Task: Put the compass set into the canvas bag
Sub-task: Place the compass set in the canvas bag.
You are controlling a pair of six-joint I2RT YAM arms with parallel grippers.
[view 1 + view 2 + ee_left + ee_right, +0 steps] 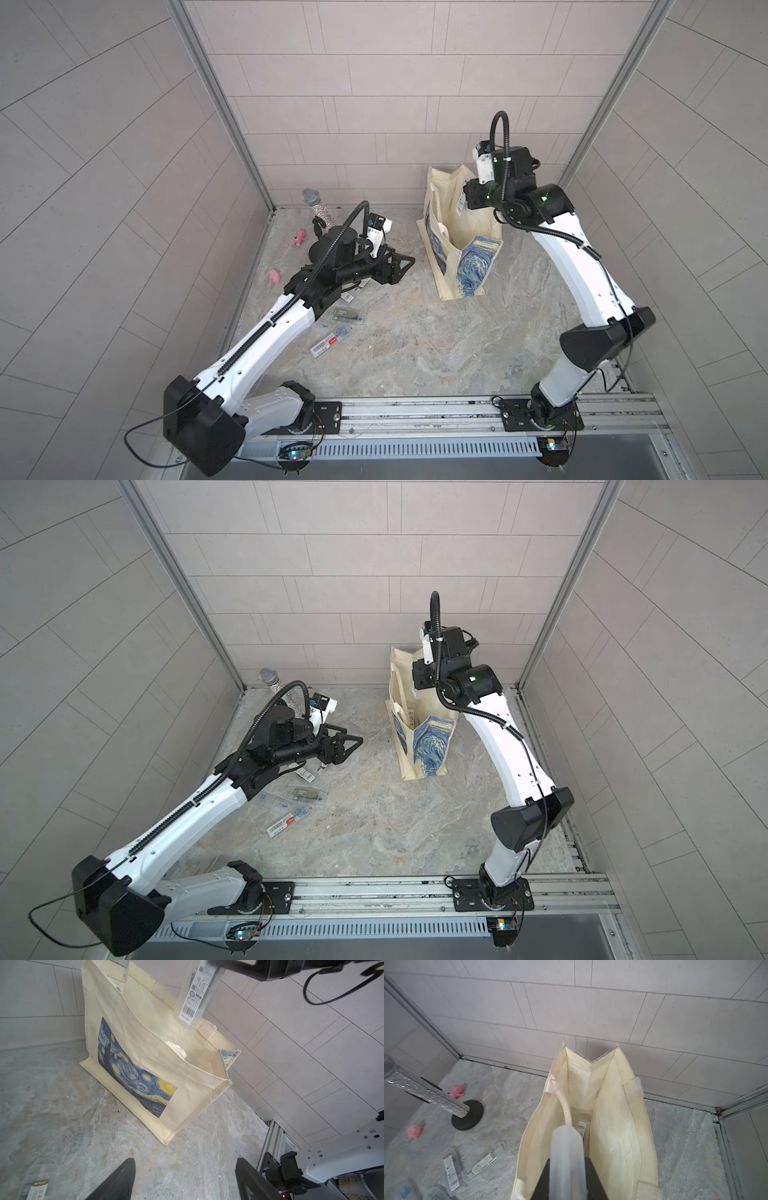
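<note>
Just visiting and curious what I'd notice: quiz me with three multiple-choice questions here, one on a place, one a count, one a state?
1. The right gripper holds the clear case where, relative to the canvas bag? A beside it; B over its open mouth; C beneath it.
2. How many pink toys lie on the table? A two; B one; C four.
3. How is the left gripper? A shut on a case; B shut on a handle; C open, empty.
B: the case hangs over the mouth. A: two show in a top view. C: its jaws stand apart, nothing between.
</note>
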